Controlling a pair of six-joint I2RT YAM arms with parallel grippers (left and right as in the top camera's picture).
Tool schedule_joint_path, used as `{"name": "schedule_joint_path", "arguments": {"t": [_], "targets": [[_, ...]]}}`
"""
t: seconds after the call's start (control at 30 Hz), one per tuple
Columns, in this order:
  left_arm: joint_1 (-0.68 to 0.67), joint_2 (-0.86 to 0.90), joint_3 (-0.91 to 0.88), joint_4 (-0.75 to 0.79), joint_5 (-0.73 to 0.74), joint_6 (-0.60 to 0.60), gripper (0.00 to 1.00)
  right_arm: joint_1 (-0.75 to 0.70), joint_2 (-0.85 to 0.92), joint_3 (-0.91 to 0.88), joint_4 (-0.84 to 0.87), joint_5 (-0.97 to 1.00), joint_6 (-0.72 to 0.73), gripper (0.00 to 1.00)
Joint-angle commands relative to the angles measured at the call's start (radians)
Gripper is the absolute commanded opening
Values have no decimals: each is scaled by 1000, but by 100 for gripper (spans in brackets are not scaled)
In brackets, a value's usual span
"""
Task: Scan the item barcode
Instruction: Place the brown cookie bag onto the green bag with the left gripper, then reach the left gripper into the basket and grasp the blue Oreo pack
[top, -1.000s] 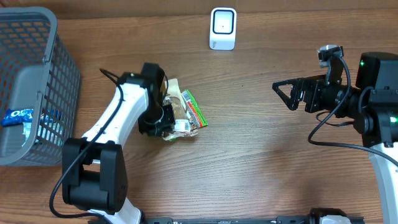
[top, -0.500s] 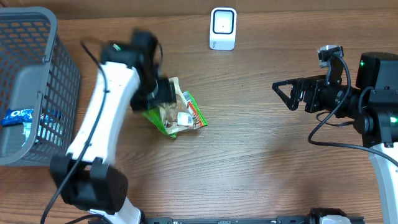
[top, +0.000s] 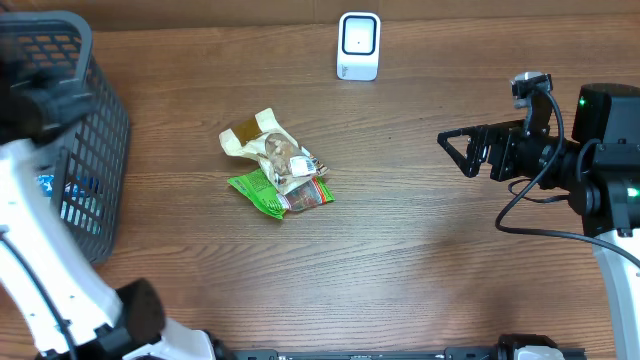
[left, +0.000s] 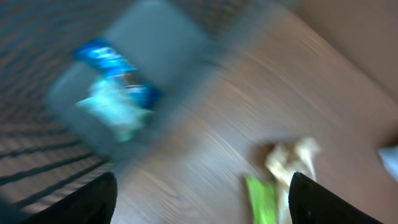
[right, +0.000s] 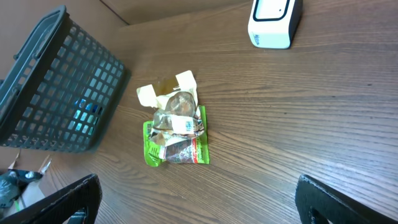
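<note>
Both grippers are empty: the left gripper (left: 205, 198), up by the basket (top: 108, 130), shows its jaws spread wide through heavy blur, and the right gripper (top: 457, 150) hovers fully open at the table's right side. The crumpled packet (top: 278, 172) lies on the table (top: 400, 260), between basket and right gripper, well apart from the scanner (top: 359, 45) at the far edge.

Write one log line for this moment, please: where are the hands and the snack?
left hand: open, empty, by basket | right hand: open, empty | snack packet: not held | scanner: beyond packet
</note>
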Motion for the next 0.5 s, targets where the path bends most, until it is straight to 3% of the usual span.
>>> {"name": "schedule_joint_path", "arguments": {"t": [0.0, 0.17, 0.47], "targets": [[193, 29, -24, 29, 11, -87, 78, -3, -2, 20, 10, 2, 3, 100], [314, 109, -60, 109, 13, -87, 77, -3, 0, 20, 22, 2, 3, 100], [323, 342, -70, 266, 60, -90, 75, -3, 2, 20, 16, 26, 3, 100]]}}
